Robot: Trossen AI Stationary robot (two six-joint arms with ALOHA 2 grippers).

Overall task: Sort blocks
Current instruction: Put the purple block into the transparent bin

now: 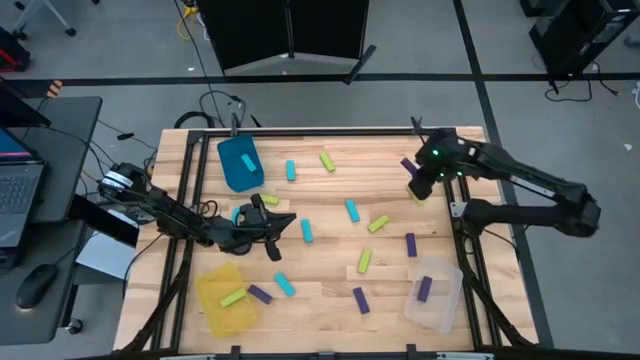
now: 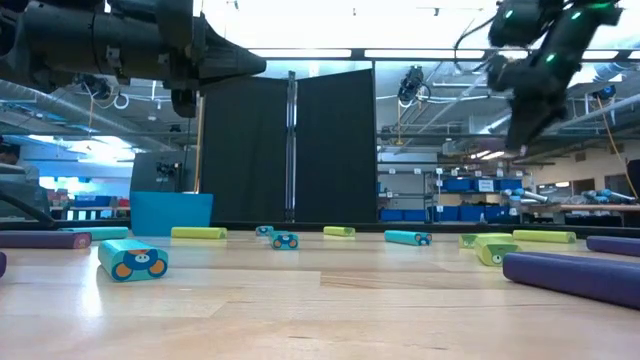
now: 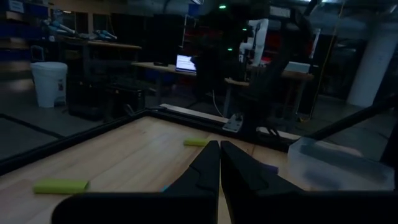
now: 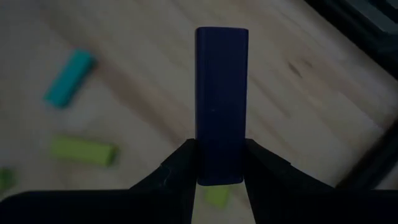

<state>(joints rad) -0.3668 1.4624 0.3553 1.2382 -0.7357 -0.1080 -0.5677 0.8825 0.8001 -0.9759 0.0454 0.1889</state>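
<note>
The right gripper [image 4: 221, 163] is pinching a purple block [image 4: 221, 102] between its two fingers, and the block sticks straight out past the fingertips. In the high view this gripper [image 1: 418, 180] is up near the far right corner of the table [image 1: 330, 225], so I think the step now is carrying this purple block to its bin. One purple block already lies in the clear bin [image 1: 436, 300], so that looks like the place for it. Next, the arm would need to bring the block over that bin and then open its fingers so the block drops in. The left gripper [image 3: 219, 163] has its fingers pressed together with nothing between them, and it waits near the middle of the table. The other blocks lie spread over the wood, well apart from both sets of fingers, and one lime block [image 1: 233, 297] lies in the yellow bin [image 1: 212, 310]. The right wrist view shows the grip up close, which the high view cannot show well. The high view shows all three bins, with the teal bin [image 1: 240, 163] too. The low view shows a cyan block [image 2: 132, 260] with a little picture on its side, which no other view shows.
</note>
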